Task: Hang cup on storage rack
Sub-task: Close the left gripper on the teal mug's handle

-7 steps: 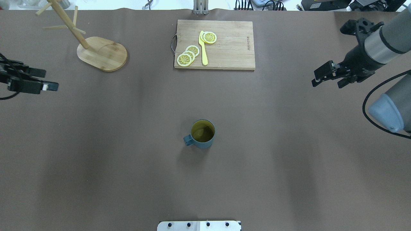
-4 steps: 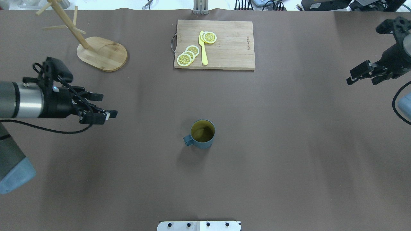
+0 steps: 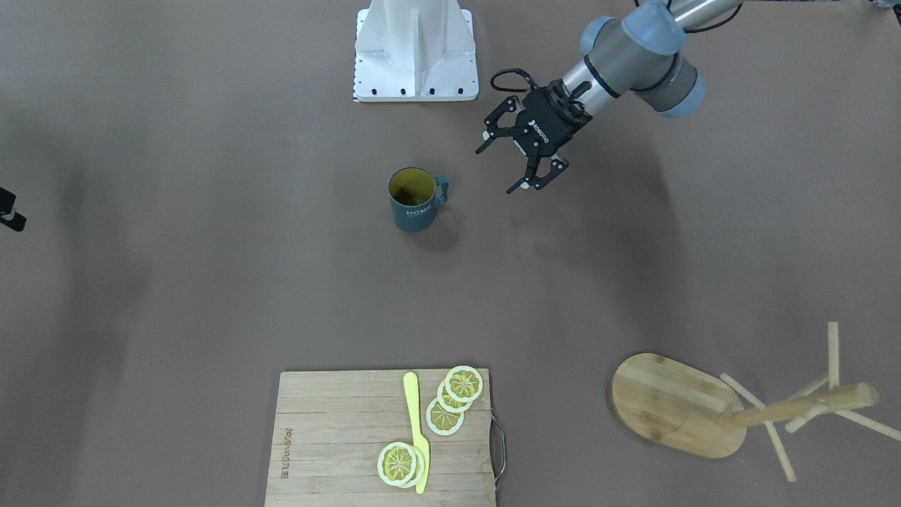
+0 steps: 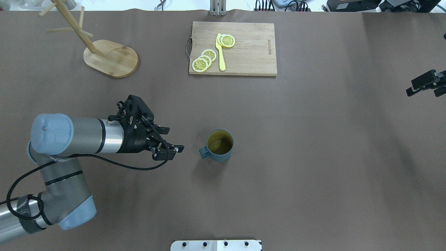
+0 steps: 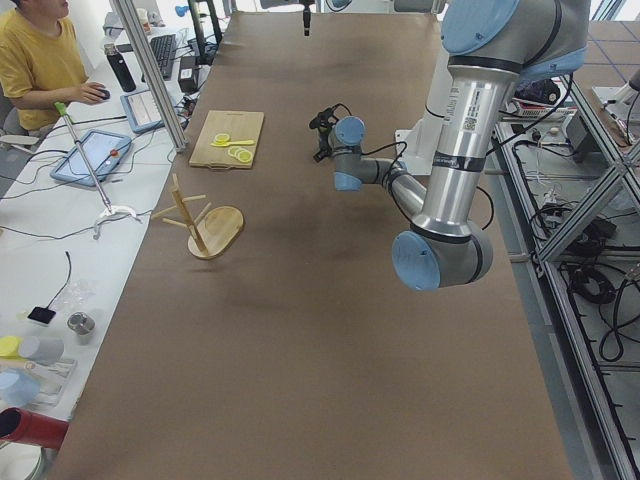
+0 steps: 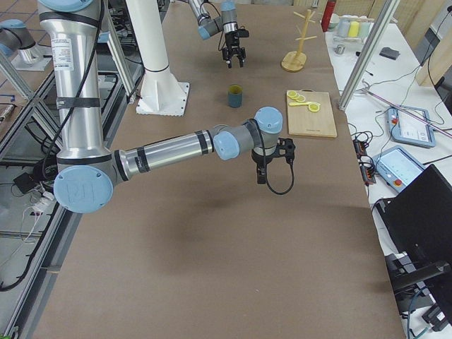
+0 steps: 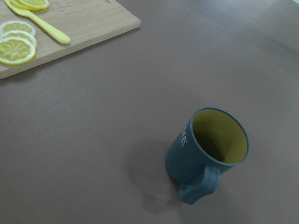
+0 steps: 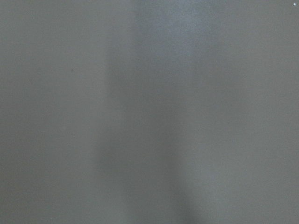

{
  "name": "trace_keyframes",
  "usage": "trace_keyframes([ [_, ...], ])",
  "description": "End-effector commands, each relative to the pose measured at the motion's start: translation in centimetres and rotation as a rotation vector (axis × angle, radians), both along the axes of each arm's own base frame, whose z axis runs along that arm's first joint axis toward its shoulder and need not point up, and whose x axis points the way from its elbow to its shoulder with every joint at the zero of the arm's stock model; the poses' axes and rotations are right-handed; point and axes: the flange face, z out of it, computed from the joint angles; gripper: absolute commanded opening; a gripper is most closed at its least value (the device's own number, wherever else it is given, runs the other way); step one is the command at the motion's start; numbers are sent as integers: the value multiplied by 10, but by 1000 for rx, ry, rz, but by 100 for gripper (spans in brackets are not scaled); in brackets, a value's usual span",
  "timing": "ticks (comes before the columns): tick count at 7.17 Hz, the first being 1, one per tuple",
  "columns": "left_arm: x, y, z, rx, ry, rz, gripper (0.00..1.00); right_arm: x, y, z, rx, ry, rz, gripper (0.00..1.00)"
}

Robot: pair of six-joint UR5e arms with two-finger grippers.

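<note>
The dark teal cup [image 4: 220, 145] stands upright mid-table, its yellow-olive inside up and its handle toward my left arm; it also shows in the front view [image 3: 413, 199] and the left wrist view [image 7: 208, 151]. My left gripper [image 4: 175, 140] is open and empty, a short way left of the handle, not touching it; in the front view [image 3: 496, 170] its jaws stand spread. The wooden storage rack [image 4: 111, 57] stands at the far left, pegs bare. My right gripper [image 4: 421, 93] is open and empty over the table, at the right edge of the top view.
A bamboo cutting board [image 4: 244, 48] with lemon slices [image 4: 204, 60] and a yellow knife [image 4: 220, 52] lies at the far middle. The robot base plate [image 4: 216, 245] is at the near edge. The right wrist view shows only bare brown table.
My left arm has swung in from the left edge to just left of the cup. My right arm has drawn back to the right edge of the top view. The cup has not moved.
</note>
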Motion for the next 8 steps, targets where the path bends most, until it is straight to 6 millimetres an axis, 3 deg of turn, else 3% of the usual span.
trace_keyframes([
  [1,26,5,-7,27,-6,9,82,3,1,3,-5,4,6,100],
  [3,55,35,-6,68,-19,-31,82,1,-3,-1,0,4,10,100],
  [6,54,39,-6,115,16,-71,82,2,-4,-3,-4,0,15,100],
  [8,68,41,15,147,101,-151,82,2,-3,-7,2,-5,14,100],
])
